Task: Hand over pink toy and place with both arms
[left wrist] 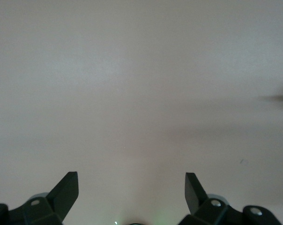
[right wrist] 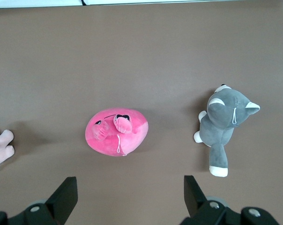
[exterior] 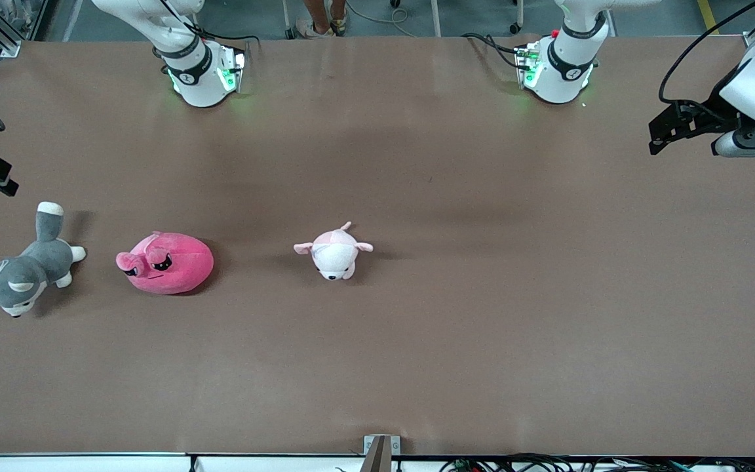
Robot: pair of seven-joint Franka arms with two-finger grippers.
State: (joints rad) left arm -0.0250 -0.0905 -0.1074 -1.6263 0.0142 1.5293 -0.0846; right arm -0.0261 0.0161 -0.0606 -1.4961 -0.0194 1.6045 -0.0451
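The pink toy [exterior: 166, 263] is a round hot-pink plush with black angry eyes. It lies on the table toward the right arm's end, and it also shows in the right wrist view [right wrist: 117, 131]. My right gripper [right wrist: 130, 187] hangs open and empty high above the table, over bare surface beside the toy on the robots' side. My left gripper [left wrist: 131, 185] is open and empty over bare table. It shows in the front view [exterior: 662, 134] at the left arm's end of the table.
A grey-and-white plush cat [exterior: 23, 272] lies beside the pink toy, closer to the right arm's end of the table. A small pale pink-and-white plush [exterior: 333, 252] lies near the table's middle. The brown table [exterior: 482, 295] reaches to a front edge with cables below it.
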